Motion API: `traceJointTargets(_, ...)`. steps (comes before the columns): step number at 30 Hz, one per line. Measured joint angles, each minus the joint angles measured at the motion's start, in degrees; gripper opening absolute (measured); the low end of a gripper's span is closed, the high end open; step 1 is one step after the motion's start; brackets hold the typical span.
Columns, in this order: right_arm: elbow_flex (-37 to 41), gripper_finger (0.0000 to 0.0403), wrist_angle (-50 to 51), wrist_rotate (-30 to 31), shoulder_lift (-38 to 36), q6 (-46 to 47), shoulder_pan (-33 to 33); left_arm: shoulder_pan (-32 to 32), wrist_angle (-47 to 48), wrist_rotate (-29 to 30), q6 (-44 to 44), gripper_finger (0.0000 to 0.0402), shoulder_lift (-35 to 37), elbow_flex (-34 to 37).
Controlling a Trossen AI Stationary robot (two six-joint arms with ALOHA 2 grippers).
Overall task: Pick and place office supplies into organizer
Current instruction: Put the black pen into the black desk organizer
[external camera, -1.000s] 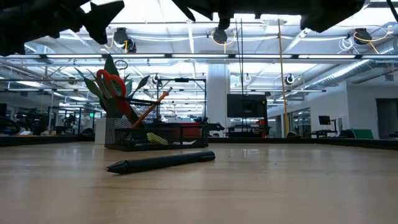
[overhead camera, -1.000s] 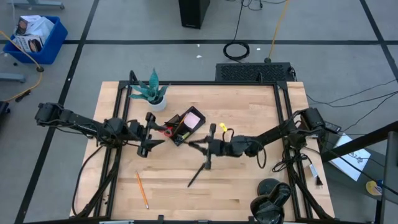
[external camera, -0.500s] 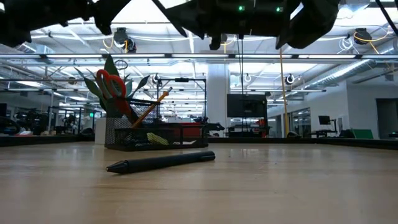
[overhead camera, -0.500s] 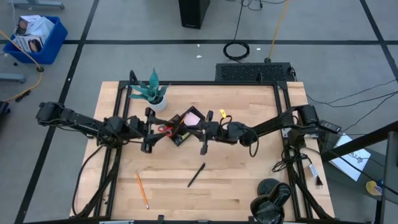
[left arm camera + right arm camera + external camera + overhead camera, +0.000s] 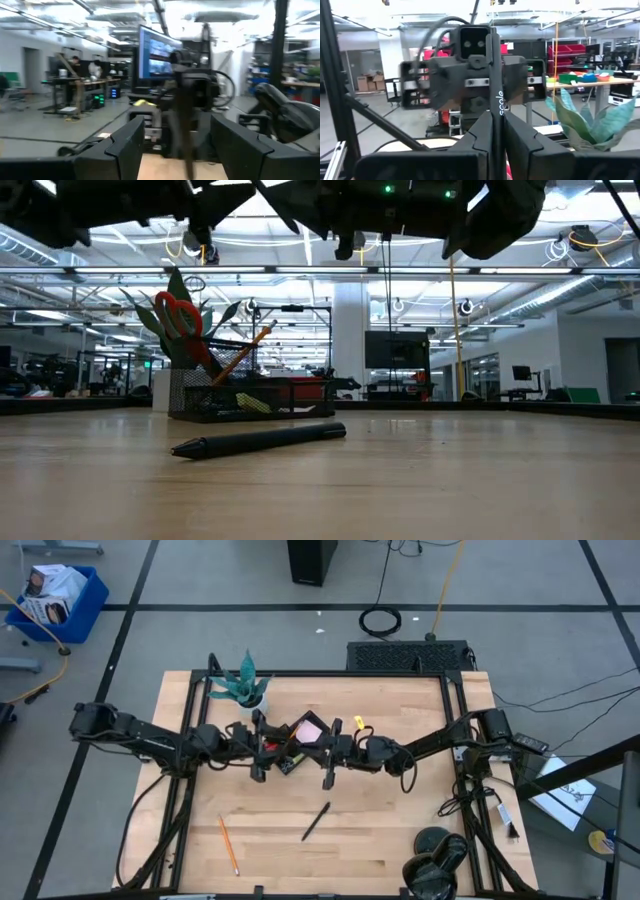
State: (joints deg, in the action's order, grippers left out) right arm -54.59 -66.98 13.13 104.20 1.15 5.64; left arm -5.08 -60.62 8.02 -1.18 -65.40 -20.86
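The black organizer (image 5: pixel 292 743) sits mid-table, holding a pink sticky pad (image 5: pixel 310 728) and red scissors (image 5: pixel 180 315) that stand in it beside orange pencils (image 5: pixel 245 350). My right gripper (image 5: pixel 328 752) hovers just right of it, shut on a black pen (image 5: pixel 495 75). My left gripper (image 5: pixel 262 748) is open over the organizer's left end, its fingers (image 5: pixel 125 145) wide apart and facing the right gripper. A second black pen (image 5: pixel 316 821) lies flat on the table, also in the low view (image 5: pixel 260 440). An orange pencil (image 5: pixel 228 845) lies near the near edge. My right gripper pinches the black pen's shaft (image 5: pixel 495 112) between its two fingers (image 5: pixel 517 142). The fingers come level from the table's right, and the pen runs across them. The pen is lifted clear of the table and stands roughly upright in the wrist view.
A potted green plant (image 5: pixel 243 688) stands at the far left corner, close behind the organizer. A small yellow tag is on my right gripper, right of the organizer. Bare wood (image 5: pixel 400 840) spreads along the near right side.
My right gripper carried its pen up and toward the far edge and the organizer, then held still. My left gripper moved toward the table's right, over the organizer's left end. The pen on the table stayed put.
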Motion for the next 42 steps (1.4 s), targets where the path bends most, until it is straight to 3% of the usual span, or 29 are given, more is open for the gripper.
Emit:
traceJointTargets(10,0.0,0.0025,0.4,0.1,0.0,0.8,0.0,0.2,0.7,-1.3,0.2,0.0216,-2.9,-2.2)
traceJointTargets(21,0.0,0.0027,1.2,0.1,0.0,-0.4,0.1,0.2,0.8,-1.8,1.0,0.0058,-2.9,-2.2)
traceJointTargets(25,0.0,0.0027,1.2,0.0,0.0,-1.1,0.1,0.2,0.8,-1.8,2.2,0.0023,-2.9,-2.2)
traceJointTargets(34,1.1,0.0062,2.5,0.6,0.0,-5.1,0.1,0.2,1.5,-1.8,0.4,0.006,-2.8,-2.2)
traceJointTargets(42,5.6,0.0116,1.2,6.2,-0.7,-7.3,-0.6,0.1,6.7,1.3,1.3,0.002,-2.4,-2.2)
